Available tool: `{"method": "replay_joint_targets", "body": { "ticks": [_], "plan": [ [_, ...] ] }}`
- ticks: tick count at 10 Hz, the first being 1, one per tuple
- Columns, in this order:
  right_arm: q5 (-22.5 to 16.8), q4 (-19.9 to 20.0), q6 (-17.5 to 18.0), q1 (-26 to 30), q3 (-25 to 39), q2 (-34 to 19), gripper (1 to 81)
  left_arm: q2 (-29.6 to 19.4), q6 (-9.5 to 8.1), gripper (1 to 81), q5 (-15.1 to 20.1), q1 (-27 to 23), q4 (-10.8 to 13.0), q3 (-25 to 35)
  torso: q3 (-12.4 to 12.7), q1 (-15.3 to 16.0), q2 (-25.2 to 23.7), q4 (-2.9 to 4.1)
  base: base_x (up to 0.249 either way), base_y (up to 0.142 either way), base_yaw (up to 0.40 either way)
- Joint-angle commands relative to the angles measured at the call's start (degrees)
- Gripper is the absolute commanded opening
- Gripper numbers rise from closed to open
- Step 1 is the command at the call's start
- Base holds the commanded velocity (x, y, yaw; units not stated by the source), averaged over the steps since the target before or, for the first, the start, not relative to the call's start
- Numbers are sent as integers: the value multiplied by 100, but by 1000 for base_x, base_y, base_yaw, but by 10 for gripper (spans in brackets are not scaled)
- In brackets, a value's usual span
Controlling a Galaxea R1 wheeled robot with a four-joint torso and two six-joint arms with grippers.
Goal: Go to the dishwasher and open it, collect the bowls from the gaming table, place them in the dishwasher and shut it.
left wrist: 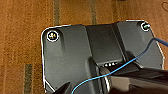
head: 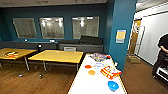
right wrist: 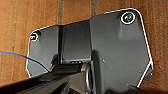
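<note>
A long white surface with a yellow rim (head: 79, 82) — the gaming table — stretches ahead in the head view. On it lie a blue bowl (head: 113, 85), an orange bowl (head: 91, 72) and a red-orange bowl (head: 87, 66), well apart, with a colourful game box (head: 110, 72) between them. Yellow-topped tables (head: 57, 56) stand to the left; a person (head: 162, 56) stands at the right edge. Each claw's state cannot be told — the wrist views look down on wood floor (left wrist: 22, 45).

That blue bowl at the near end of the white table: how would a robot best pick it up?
Probably by the rim. The round blue plastic bowl sits upright and open on the white-topped, yellow-rimmed table, near its right edge, so a claw coming from above could pinch the thin wall on the near side, away from the colourful box.
</note>
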Motion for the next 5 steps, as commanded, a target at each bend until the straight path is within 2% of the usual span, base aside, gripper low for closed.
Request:
{"method": "replay_joint_targets", "body": {
  "ticks": [1, 5],
  "plan": [
    [-268, -16, -2, 315, 11, 9, 811, 18, 18, 811, 289, -281, -33, 2, 0, 0, 0, 0, 0, 0, 0],
    [-268, -16, -1, 332, 11, 9, 811, 18, 18, 811, 289, -281, -33, 2, 0, 0, 0, 0, 0, 0, 0]
  ]
}}
